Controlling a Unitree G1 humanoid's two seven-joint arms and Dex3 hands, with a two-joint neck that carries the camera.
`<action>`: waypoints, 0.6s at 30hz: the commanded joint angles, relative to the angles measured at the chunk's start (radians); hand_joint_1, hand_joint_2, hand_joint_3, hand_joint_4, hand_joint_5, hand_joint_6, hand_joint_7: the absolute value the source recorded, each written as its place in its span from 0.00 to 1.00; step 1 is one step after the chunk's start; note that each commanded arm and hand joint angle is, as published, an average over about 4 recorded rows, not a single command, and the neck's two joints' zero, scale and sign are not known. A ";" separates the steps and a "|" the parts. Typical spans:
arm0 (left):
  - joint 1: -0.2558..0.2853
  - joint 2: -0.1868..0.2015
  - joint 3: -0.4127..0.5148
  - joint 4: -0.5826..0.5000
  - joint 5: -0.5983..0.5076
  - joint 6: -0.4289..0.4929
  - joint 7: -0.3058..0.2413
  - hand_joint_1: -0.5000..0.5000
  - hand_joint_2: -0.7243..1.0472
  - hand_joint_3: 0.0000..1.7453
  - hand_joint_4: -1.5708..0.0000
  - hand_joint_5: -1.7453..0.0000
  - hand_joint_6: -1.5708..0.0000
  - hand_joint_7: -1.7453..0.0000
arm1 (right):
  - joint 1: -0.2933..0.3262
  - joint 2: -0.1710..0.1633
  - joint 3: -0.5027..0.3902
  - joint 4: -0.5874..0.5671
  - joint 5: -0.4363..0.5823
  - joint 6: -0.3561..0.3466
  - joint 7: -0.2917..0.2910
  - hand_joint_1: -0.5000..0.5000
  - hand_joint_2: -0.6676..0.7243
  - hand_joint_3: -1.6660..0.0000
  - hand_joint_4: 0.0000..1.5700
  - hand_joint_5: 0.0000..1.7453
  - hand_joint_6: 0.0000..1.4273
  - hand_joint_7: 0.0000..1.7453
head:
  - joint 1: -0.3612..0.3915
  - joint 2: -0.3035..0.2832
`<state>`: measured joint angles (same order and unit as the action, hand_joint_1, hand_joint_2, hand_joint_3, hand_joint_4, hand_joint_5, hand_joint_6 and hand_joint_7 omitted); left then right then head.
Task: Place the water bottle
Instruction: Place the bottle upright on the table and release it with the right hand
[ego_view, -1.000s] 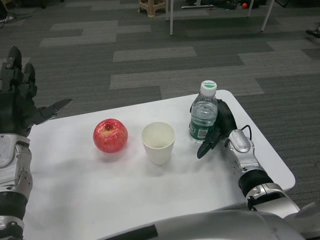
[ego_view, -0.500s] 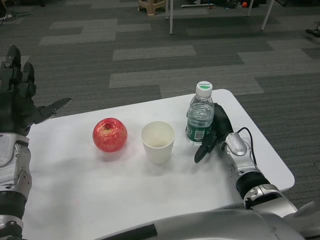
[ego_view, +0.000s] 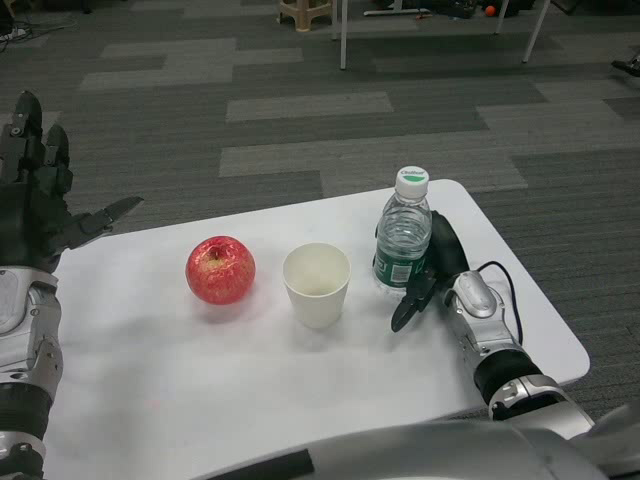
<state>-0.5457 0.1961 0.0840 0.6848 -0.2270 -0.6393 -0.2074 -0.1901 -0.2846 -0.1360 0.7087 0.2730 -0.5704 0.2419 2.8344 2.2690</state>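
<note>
The water bottle (ego_view: 403, 243) is clear with a white cap and a green label. It is upright at the right side of the white table (ego_view: 180, 370), just right of the paper cup. My right hand (ego_view: 436, 264) grips it from its right side, with dark fingers wrapped behind it and one finger hanging down in front near the table. Whether the bottle's base touches the table I cannot tell. My left hand (ego_view: 35, 205) is raised over the table's left edge, fingers spread, holding nothing.
A white paper cup (ego_view: 316, 285) stands at the table's middle, close to the bottle's left. A red apple (ego_view: 220, 270) lies left of the cup. The table's right edge is near my right forearm (ego_view: 485, 330). Grey carpet lies beyond.
The bottle and my right hand have shifted slightly, first left, then a little right and lower toward me. The apple, cup and left hand have not moved.
</note>
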 joint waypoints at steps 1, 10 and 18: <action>0.013 0.000 0.001 -0.005 -0.012 -0.011 0.008 0.00 0.70 0.05 1.00 1.00 0.98 1.00 | 0.049 0.008 0.007 0.035 -0.028 0.037 0.005 0.42 0.95 1.00 0.71 0.89 0.41 0.88 | 0.000 -0.001; 0.014 0.000 -0.001 -0.008 -0.012 -0.011 0.008 0.00 0.71 0.05 1.00 1.00 0.98 1.00 | 0.051 0.007 0.007 0.041 -0.028 0.038 0.007 0.08 1.00 1.00 0.67 0.89 0.32 0.75 | 0.002 0.002; 0.016 0.000 0.000 -0.008 -0.014 -0.013 0.008 0.00 0.71 0.05 1.00 1.00 0.98 1.00 | 0.051 0.007 0.002 0.041 -0.031 0.038 0.008 0.04 1.00 1.00 0.65 0.89 0.25 0.71 | 0.001 0.006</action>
<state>-0.5439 0.1961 0.0813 0.6846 -0.2311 -0.6403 -0.2074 -0.1874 -0.2838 -0.1398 0.7098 0.2713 -0.5732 0.2454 2.8361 2.2744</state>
